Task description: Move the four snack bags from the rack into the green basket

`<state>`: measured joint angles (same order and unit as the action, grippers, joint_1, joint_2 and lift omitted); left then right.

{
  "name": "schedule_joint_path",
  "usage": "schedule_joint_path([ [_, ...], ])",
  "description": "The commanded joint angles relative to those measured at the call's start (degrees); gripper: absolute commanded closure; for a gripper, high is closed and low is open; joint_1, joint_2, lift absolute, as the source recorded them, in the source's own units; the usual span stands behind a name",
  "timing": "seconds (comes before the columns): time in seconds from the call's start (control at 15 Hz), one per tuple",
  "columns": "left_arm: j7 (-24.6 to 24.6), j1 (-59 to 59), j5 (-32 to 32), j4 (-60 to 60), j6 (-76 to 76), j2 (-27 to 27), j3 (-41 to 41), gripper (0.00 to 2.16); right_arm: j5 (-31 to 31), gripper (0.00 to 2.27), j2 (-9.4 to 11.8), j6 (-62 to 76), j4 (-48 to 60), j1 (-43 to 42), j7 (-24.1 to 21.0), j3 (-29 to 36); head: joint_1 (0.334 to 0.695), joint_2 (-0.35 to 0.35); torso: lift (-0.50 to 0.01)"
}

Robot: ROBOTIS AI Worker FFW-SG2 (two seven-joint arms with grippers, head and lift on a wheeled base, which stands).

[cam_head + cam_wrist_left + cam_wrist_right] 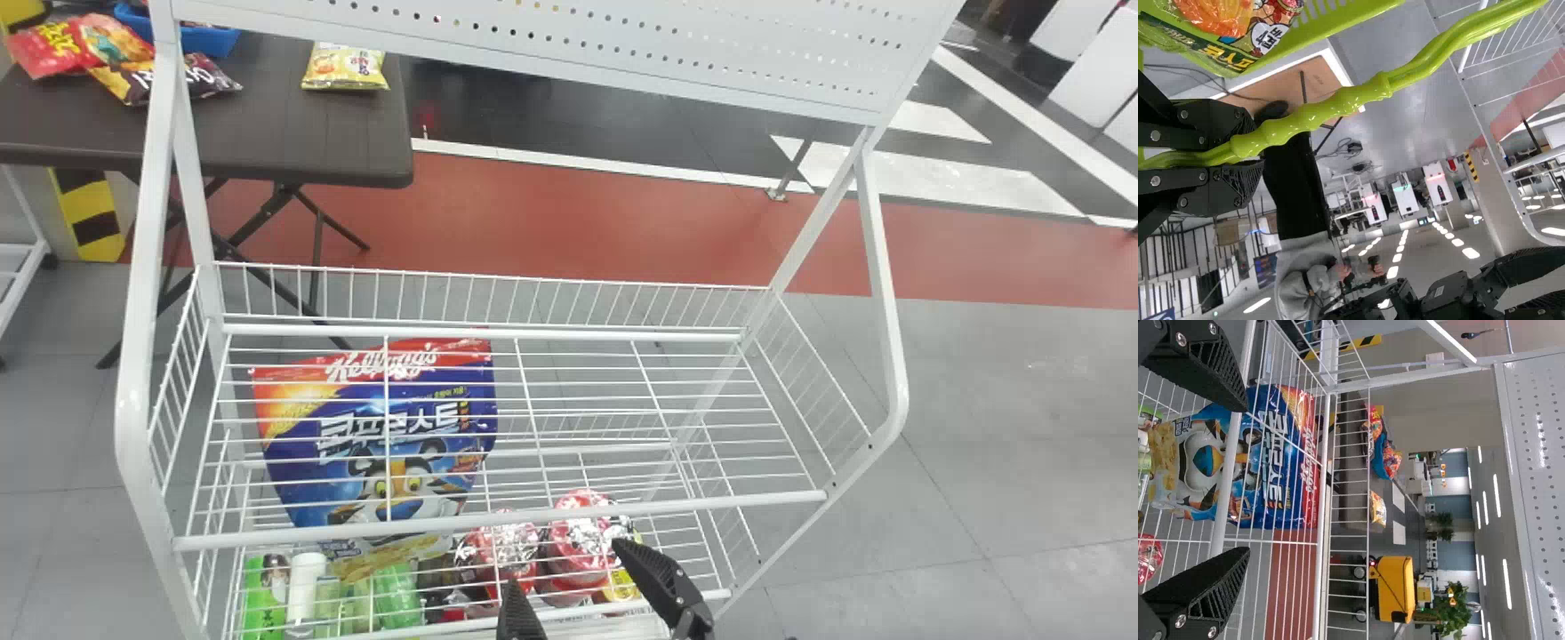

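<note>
Snack bags, one large and blue (373,453) in the white wire rack (462,524), one green (1231,55) in the green basket (1325,28).
As for the blue one, stands toward the rack's left, beneath the upper shelf's wires, front showing: red top band, cartoon tiger, yellow flakes at the bottom. As for the green one, lies within the basket's slotted rim, printed with an orange picture and a white bubble. As for the basket, hangs or rests, cannot tell which, gripped by a glossy, ribbed handle (1338,103).
</note>
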<state>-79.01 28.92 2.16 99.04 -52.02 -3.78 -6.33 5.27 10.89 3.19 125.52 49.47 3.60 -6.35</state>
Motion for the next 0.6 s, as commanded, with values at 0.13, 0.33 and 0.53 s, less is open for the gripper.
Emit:
schedule_joint_path([
  [0.13,0.0,0.0,-0.3,0.0,0.5,0.0,0.4,2.00,0.0,0.06,0.2,0.2,0.3,0.0,0.1,0.2,0.695,-0.350,0.000],
  [0.33,0.0,0.0,-0.3,-0.1,0.7,0.0,0.4,2.00,0.4,0.06,0.2,0.2,0.2,-0.1,0.2,0.5,0.695,-0.350,0.000],
  [0.53,0.0,-0.1,-0.3,-0.3,0.7,0.0,0.5,2.00,1.1,0.06,0.1,0.5,0.2,-0.2,0.6,0.9,0.695,-0.350,0.000],
])
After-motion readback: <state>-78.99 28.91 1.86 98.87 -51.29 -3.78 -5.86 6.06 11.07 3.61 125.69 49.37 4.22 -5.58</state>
